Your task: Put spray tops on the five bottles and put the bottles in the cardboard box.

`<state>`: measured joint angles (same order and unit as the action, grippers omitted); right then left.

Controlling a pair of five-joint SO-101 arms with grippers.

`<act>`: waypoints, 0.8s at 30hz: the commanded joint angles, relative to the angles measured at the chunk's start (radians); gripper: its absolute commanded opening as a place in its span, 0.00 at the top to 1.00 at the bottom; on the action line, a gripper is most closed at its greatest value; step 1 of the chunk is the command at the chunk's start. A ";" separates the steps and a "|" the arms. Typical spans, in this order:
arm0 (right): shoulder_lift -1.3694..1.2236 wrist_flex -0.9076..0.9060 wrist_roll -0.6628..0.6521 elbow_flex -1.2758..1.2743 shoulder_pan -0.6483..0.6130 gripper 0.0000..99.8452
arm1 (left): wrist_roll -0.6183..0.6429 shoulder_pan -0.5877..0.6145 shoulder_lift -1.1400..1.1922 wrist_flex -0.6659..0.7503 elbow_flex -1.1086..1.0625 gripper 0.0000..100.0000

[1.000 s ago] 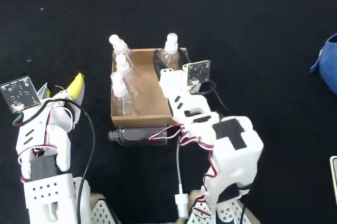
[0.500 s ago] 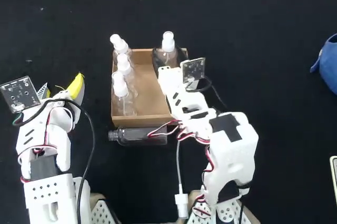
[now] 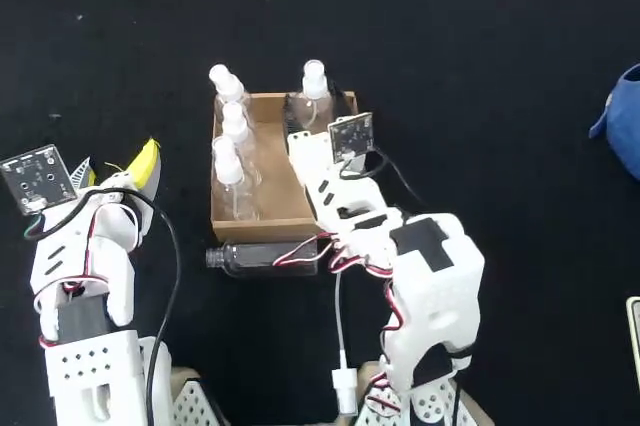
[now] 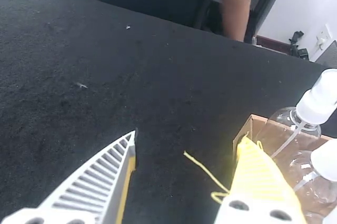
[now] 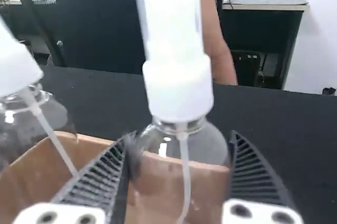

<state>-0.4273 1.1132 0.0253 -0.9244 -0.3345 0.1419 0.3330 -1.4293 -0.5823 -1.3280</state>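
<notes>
1. The left gripper [image 3: 118, 161] [image 4: 187, 140] hangs over the black table [image 3: 500, 96] with its white and yellow fingers spread wide and nothing between them.
2. Off to that gripper's right and a little ahead stands the cardboard box [image 3: 285, 191] [image 4: 253, 124]. Three capped bottles [image 3: 232, 126] stand upright in a row along the wall nearest it.
3. An uncapped bottle [image 3: 262, 257] lies on its side on the table, just outside the box's near wall and beside the right arm's forearm.
4. The right gripper [image 3: 308, 118] [image 5: 181, 139] reaches into the box's far right corner. Its black fingers [image 5: 102, 174] are open on either side of a fourth bottle [image 3: 313, 81] [image 5: 176, 77], which is upright with its spray top on.
5. A loose spray top [image 3: 344, 390] lies behind this gripper, down by the arm's base.
6. A blue object [image 3: 622, 121] sits well off to its right at the table's edge.
</notes>
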 commanded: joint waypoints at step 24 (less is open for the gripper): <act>0.050 0.184 -0.009 -0.067 -0.012 0.63 | -0.002 -0.005 -0.012 0.026 0.012 0.82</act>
<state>-0.4273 1.2329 0.0253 -0.9597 -0.3360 0.1419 0.3330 -1.4293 -0.5823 -1.3280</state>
